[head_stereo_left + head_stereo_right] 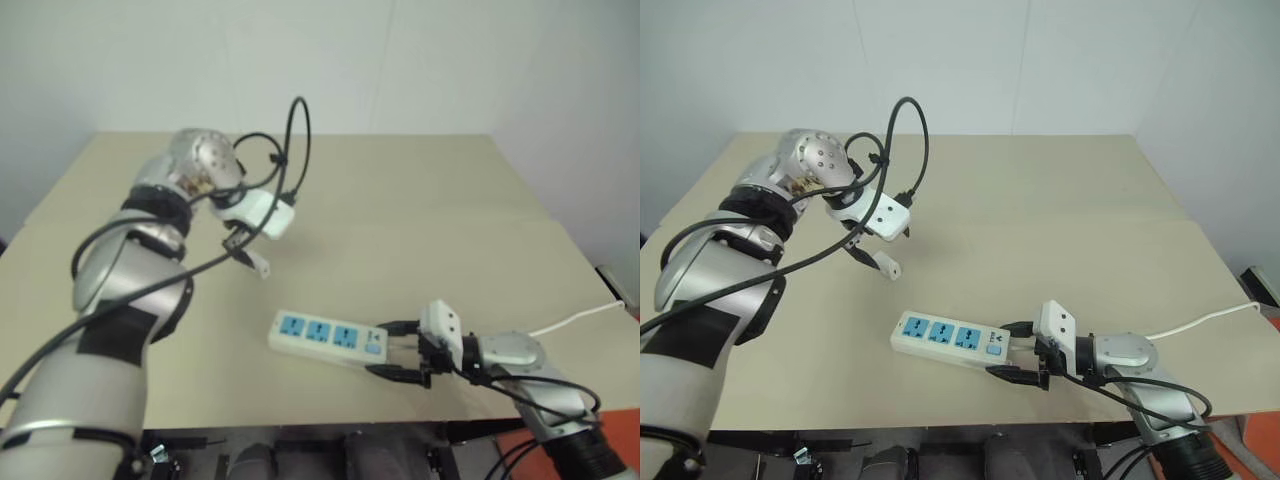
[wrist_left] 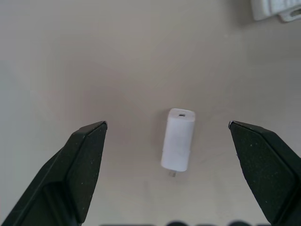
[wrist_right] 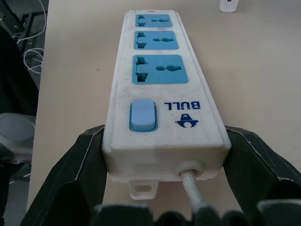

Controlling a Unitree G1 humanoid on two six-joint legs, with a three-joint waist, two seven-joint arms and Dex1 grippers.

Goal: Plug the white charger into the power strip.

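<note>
The white charger [image 2: 178, 140] lies flat on the beige table, prongs toward the camera in the left wrist view. My left gripper [image 2: 167, 124] hangs open above it, pointing steeply down, one black finger [image 2: 84, 160] on each side and clear of it. From the head the charger [image 1: 887, 267] shows just below that gripper [image 1: 865, 252]. The power strip [image 1: 328, 338] lies near the table's front edge, its three blue sockets facing up. My right gripper [image 1: 395, 350] is shut on its switch end, the fingers [image 3: 82, 160] pressed against both long sides where the cord leaves.
The strip's thin white cord [image 1: 575, 320] runs off the table's right edge. A black cable loop [image 1: 298, 150] arches over my left wrist. The table [image 1: 430, 210] stretches back to a white wall, bare behind and to the right of the strip.
</note>
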